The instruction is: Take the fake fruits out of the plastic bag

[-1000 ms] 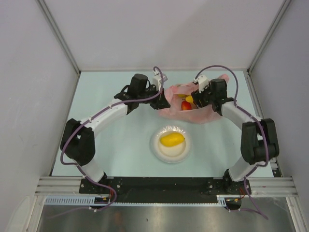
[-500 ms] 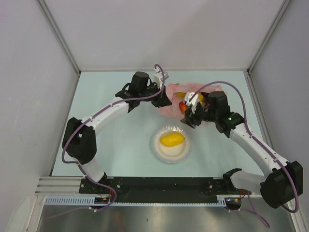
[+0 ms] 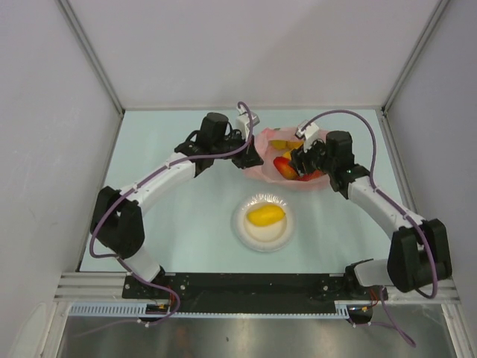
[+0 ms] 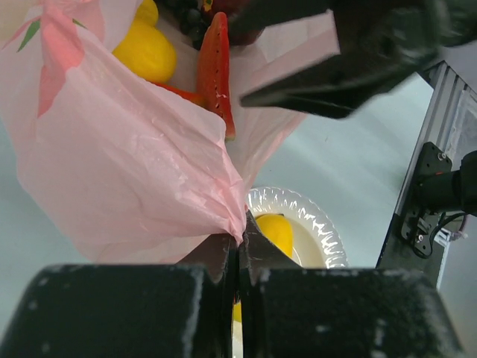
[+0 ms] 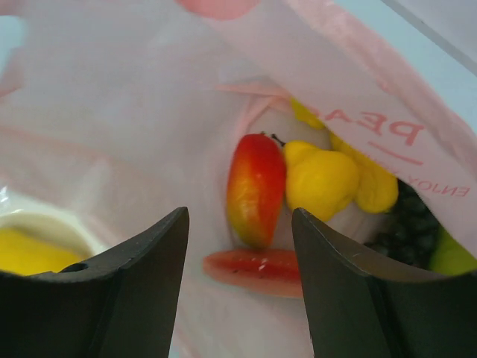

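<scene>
**Inspector:** Position of the plastic bag (image 3: 307, 183)?

**Recorder:** It lies on the far half of the bench (image 3: 179, 216), between the two arms, with its mouth open towards the camera above.

**Inspector:** Left gripper (image 4: 240, 253)?

**Recorder:** At the bag's left edge. Its jaws are pressed together on a pinch of the pink film, and the film rises taut from that point.

**Inspector:** Right gripper (image 5: 238, 216)?

**Recorder:** Over the bag's mouth, on the right side. Its jaws stand wide apart. I cannot tell whether they touch the film or any fruit.

**Inspector:** Contents of the bag?

**Recorder:** From the right wrist: a red-orange mango (image 5: 255, 190) standing on end, yellow fruits (image 5: 320, 183) just to its right and touching it, and a pinkish-red slice (image 5: 257, 270) lying flat below the mango. A dark grape bunch (image 5: 410, 224) sits further right, partly under a fold of the film. A green pear (image 5: 455, 253) shows only at the picture's edge.

**Inspector:** Anything outside the bag?

**Recorder:** One yellow oval fruit (image 3: 265, 215) rests on a white plate (image 3: 279, 237). The plate sits on the bench nearer the arm bases, apart from the bag.
</scene>
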You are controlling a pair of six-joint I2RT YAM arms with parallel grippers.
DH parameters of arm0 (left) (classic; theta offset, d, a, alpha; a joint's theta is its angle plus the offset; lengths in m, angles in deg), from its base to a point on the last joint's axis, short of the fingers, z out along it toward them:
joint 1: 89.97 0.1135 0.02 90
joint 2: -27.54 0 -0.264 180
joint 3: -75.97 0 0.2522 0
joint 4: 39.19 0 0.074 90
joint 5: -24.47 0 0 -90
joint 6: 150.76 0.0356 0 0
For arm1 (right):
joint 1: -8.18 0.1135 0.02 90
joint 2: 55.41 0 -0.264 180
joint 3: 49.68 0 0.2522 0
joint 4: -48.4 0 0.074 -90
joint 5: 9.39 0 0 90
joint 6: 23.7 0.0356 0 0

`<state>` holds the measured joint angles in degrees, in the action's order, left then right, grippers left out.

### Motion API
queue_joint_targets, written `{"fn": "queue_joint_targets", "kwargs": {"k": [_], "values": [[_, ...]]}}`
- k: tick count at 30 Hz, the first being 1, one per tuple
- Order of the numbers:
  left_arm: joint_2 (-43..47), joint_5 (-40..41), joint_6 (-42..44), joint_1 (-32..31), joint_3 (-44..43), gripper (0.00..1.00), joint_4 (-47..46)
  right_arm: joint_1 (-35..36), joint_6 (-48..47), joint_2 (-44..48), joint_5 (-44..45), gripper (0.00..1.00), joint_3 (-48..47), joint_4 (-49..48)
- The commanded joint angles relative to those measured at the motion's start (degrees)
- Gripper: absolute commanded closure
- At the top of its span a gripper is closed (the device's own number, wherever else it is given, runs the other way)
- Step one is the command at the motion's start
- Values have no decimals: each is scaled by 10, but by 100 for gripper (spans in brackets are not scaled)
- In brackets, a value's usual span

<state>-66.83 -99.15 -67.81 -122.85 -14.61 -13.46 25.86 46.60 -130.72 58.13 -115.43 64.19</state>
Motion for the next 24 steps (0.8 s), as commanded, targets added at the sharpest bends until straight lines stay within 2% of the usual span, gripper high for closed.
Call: {"fn": "queue_joint_targets", "kwargs": {"k": [1, 7, 14, 20, 24], "values": [[34, -10, 11, -9, 13, 100, -5, -5, -2, -78, 50, 38, -41, -77], [34, -12, 8, -10, 15, 100, -8, -18, -12, -174, 82, 34, -62, -127], [36, -11, 10, -12, 24, 100, -9, -46, -25, -233, 96, 33, -96, -136], [32, -17, 7, -12, 27, 100, -8, -51, -15, -291, 67, 21, -135, -128], [26, -14, 12, -12, 20, 100, -3, -41, -8, -331, 72, 16, -159, -119]]}}
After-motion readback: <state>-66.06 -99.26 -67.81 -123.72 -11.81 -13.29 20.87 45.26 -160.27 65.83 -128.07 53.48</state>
